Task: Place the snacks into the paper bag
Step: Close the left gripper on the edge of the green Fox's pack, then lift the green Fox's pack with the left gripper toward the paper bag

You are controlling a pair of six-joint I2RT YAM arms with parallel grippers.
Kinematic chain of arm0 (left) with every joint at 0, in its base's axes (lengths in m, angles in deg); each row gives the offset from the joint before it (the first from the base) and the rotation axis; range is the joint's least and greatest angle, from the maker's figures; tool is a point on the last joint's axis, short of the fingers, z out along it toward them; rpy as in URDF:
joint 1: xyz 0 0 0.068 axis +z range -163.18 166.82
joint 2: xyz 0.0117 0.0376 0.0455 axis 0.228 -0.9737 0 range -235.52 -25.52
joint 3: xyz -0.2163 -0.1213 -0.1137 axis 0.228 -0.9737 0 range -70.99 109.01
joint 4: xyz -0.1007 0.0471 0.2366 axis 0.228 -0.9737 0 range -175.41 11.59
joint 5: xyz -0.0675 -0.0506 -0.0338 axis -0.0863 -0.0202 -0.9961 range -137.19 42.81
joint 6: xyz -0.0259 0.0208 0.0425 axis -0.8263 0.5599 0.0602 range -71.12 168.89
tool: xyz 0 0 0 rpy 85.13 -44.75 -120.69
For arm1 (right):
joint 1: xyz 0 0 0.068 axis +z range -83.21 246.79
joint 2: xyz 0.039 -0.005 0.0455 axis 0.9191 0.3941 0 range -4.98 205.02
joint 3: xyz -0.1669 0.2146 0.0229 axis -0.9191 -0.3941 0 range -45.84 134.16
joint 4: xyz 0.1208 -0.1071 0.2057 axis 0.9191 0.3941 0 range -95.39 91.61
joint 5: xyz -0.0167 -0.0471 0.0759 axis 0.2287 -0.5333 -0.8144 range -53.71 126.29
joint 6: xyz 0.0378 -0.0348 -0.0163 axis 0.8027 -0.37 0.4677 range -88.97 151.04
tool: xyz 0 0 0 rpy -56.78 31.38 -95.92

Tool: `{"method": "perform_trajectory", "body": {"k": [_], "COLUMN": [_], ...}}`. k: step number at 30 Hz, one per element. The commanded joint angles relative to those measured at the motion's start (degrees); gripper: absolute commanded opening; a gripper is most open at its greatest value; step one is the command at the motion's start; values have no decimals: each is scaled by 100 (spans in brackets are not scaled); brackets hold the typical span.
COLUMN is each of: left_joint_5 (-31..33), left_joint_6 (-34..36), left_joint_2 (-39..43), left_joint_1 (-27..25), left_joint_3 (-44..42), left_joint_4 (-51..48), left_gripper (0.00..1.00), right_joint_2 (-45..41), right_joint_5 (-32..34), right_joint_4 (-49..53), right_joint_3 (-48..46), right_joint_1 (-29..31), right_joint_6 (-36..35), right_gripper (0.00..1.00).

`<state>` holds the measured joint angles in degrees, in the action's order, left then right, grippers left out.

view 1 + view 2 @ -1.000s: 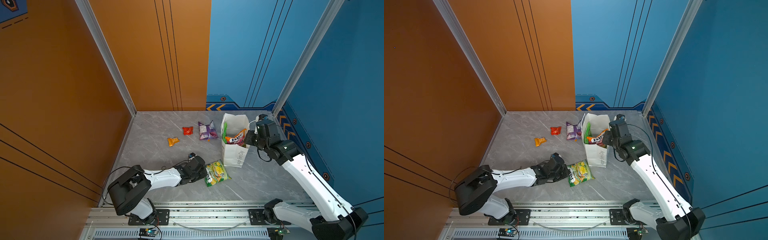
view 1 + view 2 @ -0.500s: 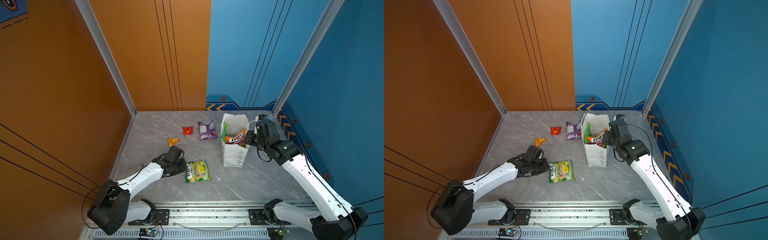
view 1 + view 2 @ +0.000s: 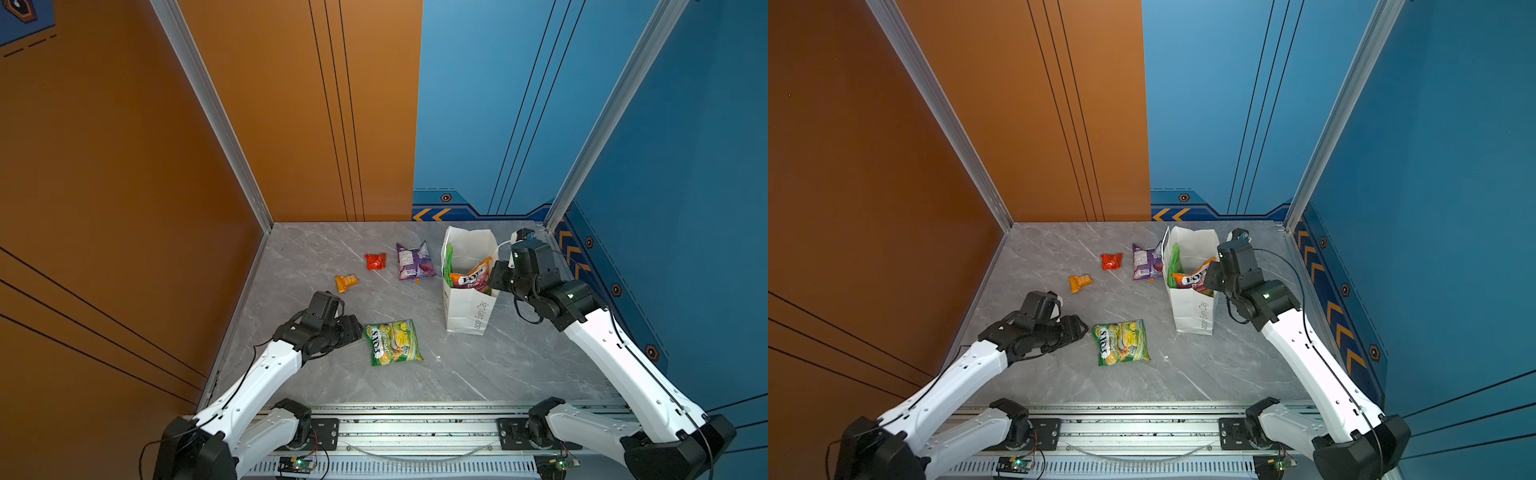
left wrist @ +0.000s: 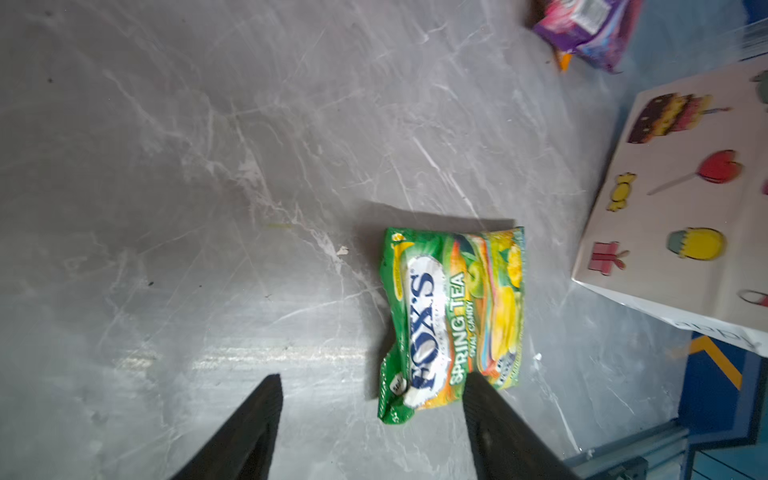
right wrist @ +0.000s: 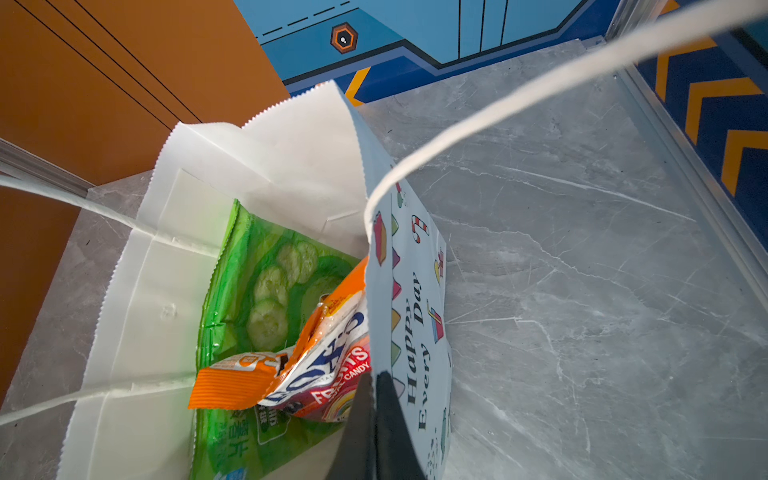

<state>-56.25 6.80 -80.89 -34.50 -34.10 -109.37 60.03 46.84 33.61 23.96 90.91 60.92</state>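
Observation:
A green FOX'S candy bag [image 3: 392, 343] [image 3: 1121, 341] [image 4: 453, 316] lies flat on the grey floor. My left gripper [image 3: 357, 328] [image 3: 1081, 328] [image 4: 372, 386] is open right beside its near edge and holds nothing. The white paper bag [image 3: 467, 311] [image 3: 1196, 316] [image 5: 145, 291] stands upright. My right gripper [image 3: 494, 276] [image 3: 1210, 278] [image 5: 376, 399] is shut on its printed side wall at the rim. Inside it are an orange FOX'S bag [image 5: 316, 365] and a green chip bag [image 5: 266, 299]. A purple packet [image 3: 413, 261], a red packet [image 3: 375, 261] and an orange packet [image 3: 346, 283] lie on the floor.
Orange walls close the left and back, blue walls the right. A metal rail [image 3: 415, 415] runs along the front edge. The paper bag's cord handles [image 5: 498, 112] hang loose near my right wrist.
My left gripper dragged the green FOX'S bag leftward away from the paper bag, then opened and let it go on the floor. The right arm has not moved.

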Motion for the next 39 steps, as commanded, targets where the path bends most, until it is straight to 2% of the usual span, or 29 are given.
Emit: {"method": "perform_trajectory", "body": {"k": [1,6,10,16,23,27,32,39], "left_joint_5": [-125,-386,-472,-290,0,76,59,168], "left_joint_6": [-133,-209,-445,-672,-642,-634,-660,-635], "left_joint_2": [342,418,116,-551,-1320,-1625,-1919,-1821], "left_joint_1": [22,-140,-428,-1013,-1320,-1435,-1606,-1674], "left_joint_3": [-242,-493,-641,-647,-473,-387,-291,-286], "left_joint_4": [-270,88,569,1215,1477,1602,1781,1788], "left_gripper": [75,79,79,78,71,61,44,20], "right_joint_2": [-103,-96,-68,-55,-33,-39,-16,-21], "right_joint_5": [53,62,36,36,34,44,52,86], "right_joint_4": [-24,-33,-42,-60,-64,-16,28,63], "right_joint_3": [-36,-72,-72,-72,-39,17,70,82], "right_joint_1": [67,73,80,101,126,136,172,234], "right_joint_6": [-45,-54,-56,-37,-36,-45,-56,-61], "right_gripper": [0,0,0,0,0,0,0,0]}}
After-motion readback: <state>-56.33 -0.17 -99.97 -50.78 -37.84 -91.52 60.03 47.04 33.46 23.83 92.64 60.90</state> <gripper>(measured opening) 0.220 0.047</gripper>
